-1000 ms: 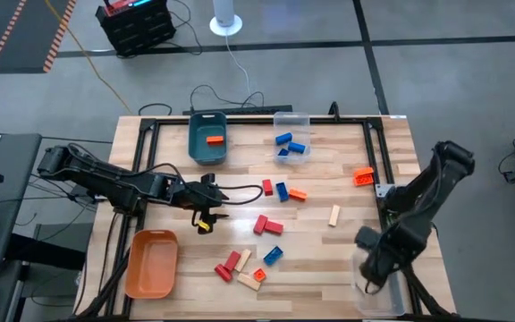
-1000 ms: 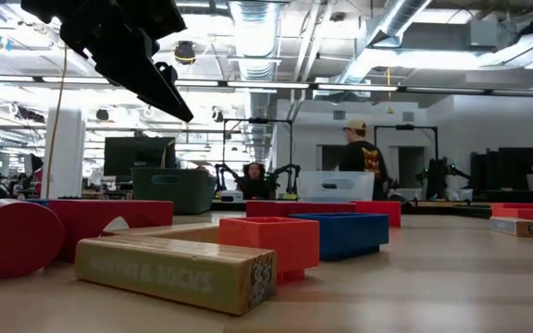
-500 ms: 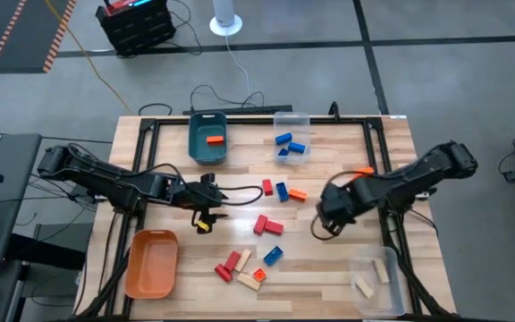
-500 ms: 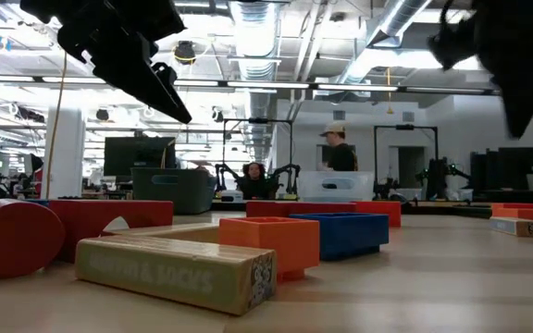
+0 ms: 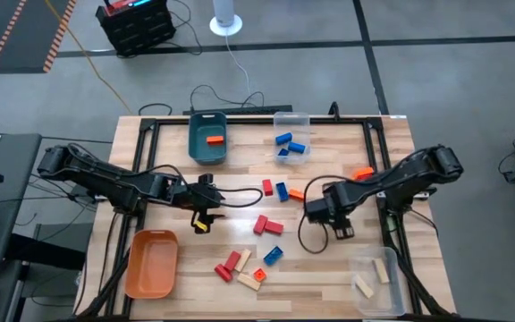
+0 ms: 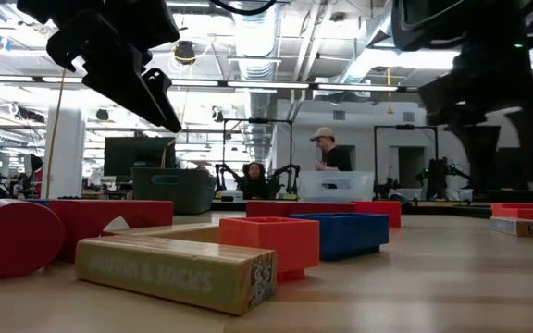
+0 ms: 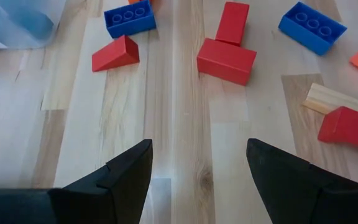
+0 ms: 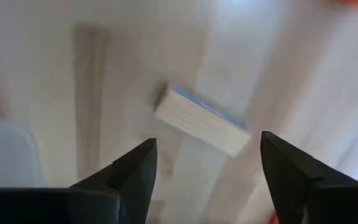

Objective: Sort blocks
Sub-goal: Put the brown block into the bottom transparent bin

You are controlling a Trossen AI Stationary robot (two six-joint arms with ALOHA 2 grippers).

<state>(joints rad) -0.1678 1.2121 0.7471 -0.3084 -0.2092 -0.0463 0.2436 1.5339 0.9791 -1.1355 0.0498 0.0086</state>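
Note:
Small blocks lie scattered on the wooden table: red (image 5: 266, 188), blue (image 5: 282, 190), orange (image 5: 297, 193), a red pair (image 5: 262, 224), and a near cluster (image 5: 244, 266) of red, blue, orange and pale wood. My right gripper (image 5: 327, 216) hangs open above a pale wood block (image 8: 201, 121), which lies flat on the table between and beyond its fingers. My left gripper (image 5: 206, 215) hovers open left of the middle, with red blocks (image 7: 227, 59) and a blue block (image 7: 311, 26) ahead of it.
A teal bin (image 5: 207, 139) at the far side holds an orange block. A clear bin (image 5: 291, 121) beside it holds blue blocks. An orange bin (image 5: 152, 262) sits near left. A clear bin (image 5: 378, 277) near right holds pale wood blocks. Another orange block (image 5: 363, 175) lies at the right.
My right gripper has swung from over the clear bin at the near right corner toward the table's middle and now hangs over the pale wood block. The wood blocks in that bin have come into sight. In the room behind, a person has walked leftward.

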